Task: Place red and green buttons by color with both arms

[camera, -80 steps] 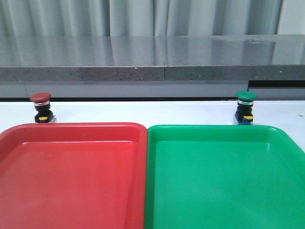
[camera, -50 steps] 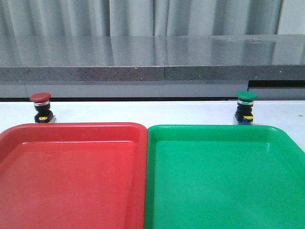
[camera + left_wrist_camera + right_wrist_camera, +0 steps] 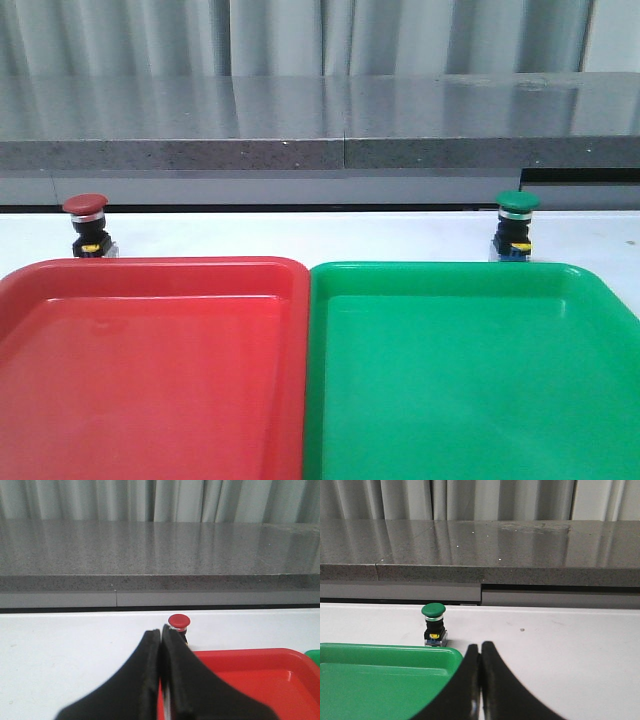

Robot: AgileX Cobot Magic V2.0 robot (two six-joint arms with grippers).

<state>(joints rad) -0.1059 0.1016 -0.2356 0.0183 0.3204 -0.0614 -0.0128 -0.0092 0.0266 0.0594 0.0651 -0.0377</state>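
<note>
Behind trays: red button, green button, upright. Both end effectors closed, empty; open before straight approach.

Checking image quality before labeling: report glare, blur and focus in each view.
Front view: sharp, soft glare on the red tray and green tray. Left wrist view: shut left gripper blurred, red button slightly soft. Right wrist view: right gripper blurred, green button crisp.

A lab-style test bench — white table, grey stone ledge, pleated curtain behind.
</note>
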